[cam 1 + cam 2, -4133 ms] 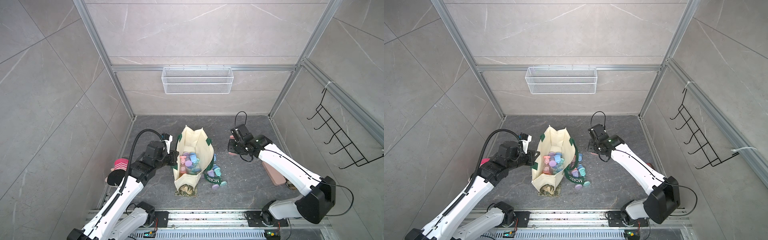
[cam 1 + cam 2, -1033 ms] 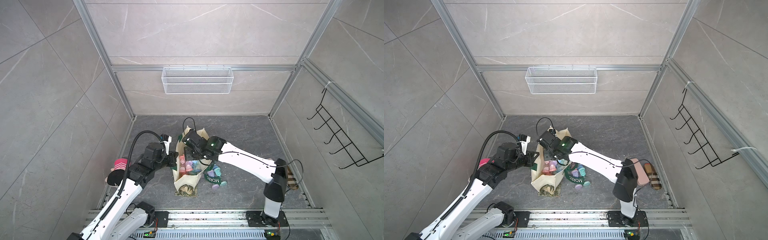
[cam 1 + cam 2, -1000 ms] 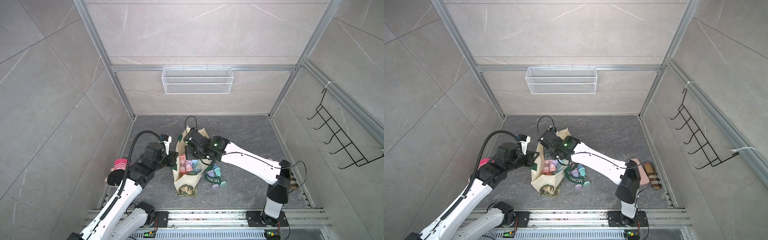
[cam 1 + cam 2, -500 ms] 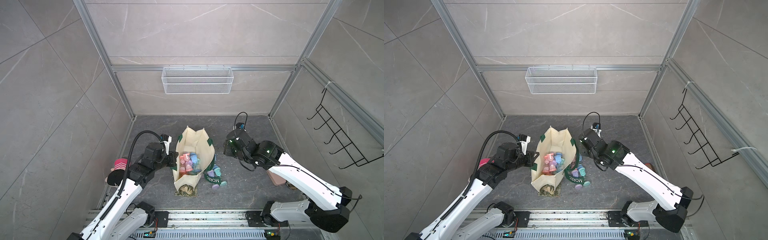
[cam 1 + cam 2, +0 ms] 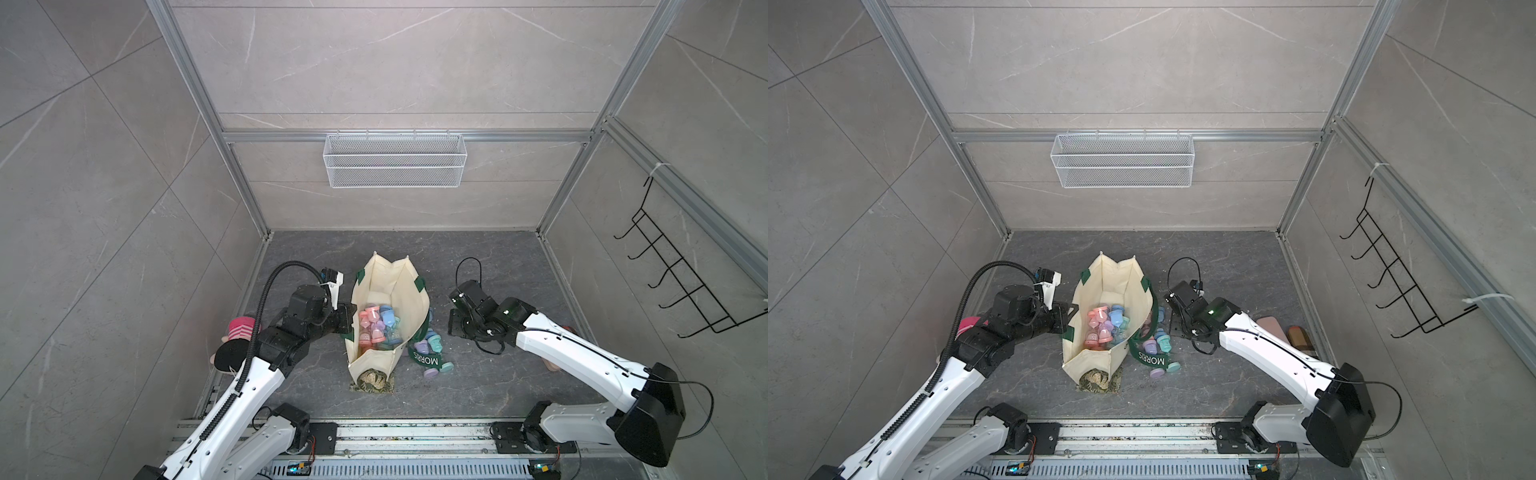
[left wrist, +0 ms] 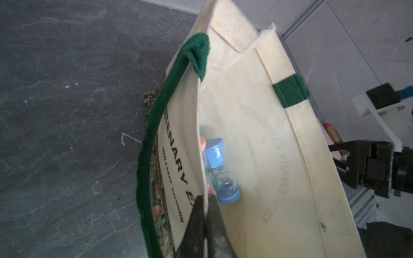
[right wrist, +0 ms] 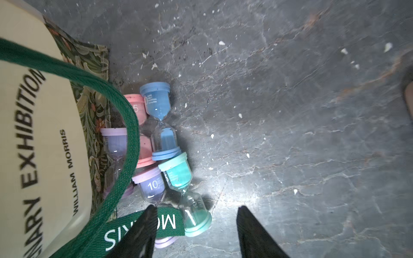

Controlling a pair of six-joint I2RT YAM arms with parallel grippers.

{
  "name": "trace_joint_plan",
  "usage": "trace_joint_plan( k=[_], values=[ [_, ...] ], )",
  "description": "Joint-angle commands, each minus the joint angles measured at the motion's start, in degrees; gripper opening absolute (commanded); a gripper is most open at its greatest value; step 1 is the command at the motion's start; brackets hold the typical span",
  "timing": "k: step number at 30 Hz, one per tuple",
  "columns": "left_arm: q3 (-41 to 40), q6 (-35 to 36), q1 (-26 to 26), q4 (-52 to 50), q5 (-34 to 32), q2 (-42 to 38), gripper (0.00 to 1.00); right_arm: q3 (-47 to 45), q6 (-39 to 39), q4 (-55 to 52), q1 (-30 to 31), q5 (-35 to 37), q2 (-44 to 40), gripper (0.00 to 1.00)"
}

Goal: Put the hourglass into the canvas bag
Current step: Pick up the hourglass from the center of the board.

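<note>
Counts: 1 cream canvas bag (image 5: 390, 286) w/ dark green handles. 5 small glass hourglasses (image 5: 432, 344) w/ coloured plastic caps lie on the dark stone-look floor (image 5: 498, 257): 1 blue (image 7: 156, 102), 1 pink (image 7: 139, 109), 1 teal (image 7: 178, 172), 2 purple, i.e. one half under a strap (image 7: 112, 145) and one marked "10" (image 7: 152, 185). More hourglasses are inside the bag; exact no. can't tell. Also 1 white wire basket (image 5: 395, 160) on rear wall, 1 black wire hook rack (image 5: 681, 286) on side wall, 1 pink flat oblong obj (image 5: 1273, 326) and 1 brown oblong obj (image 5: 1300, 336) by the right-arm-side wall.

Containers: the bag stands mouth-open mid-floor betw. the 2 arms, near end on green floral-print fabric (image 5: 372, 382). Inside is a pile of pink, blue, purple & teal hourglasses, seen in both top views (image 5: 1105, 324). Left wrist view shows a blue one (image 6: 223, 172) in there w/ a pink cap beside it. The 5 floor ones sit in a tight cluster just beside the bag on the right-arm side, touching each other. The green strap (image 7: 143, 225) w/ white "MORRIS" drapes over them.

Grippers: left gripper (image 6: 205, 198) is fully closed, pinching the bag's top edge on the left-arm side. Right gripper (image 7: 196, 207) has its jaws part open w/ a moderate gap and nothing betw. them. It hangs over the floor cluster, teal hourglass and MORRIS strap right below. Whether a finger touches the strap: can't tell.
</note>
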Motion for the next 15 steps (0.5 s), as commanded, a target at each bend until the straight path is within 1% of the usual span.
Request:
trace_joint_plan(
  k=[1, 5, 10, 15],
  values=[
    [0.7, 0.8, -0.3, 2.4, 1.0, -0.6, 0.0, -1.5, 1.0, 4.1, -0.1, -4.6, 2.8, 0.6],
    [0.6, 0.8, -0.2, 2.4, 0.7, -1.1, 0.0, -4.5, 1.9, 9.3, -0.1, -7.2, 3.9, 0.62],
    [0.7, 0.8, -0.3, 2.5, 0.9, -0.7, 0.0, -5.2, 2.1, 10.0, -0.1, -7.6, 6.9, 0.62],
    [0.6, 0.8, -0.3, 2.5, 1.0, -0.8, 0.0, -7.7, 3.1, 10.9, -0.1, -7.1, 7.5, 0.62]
  ],
)
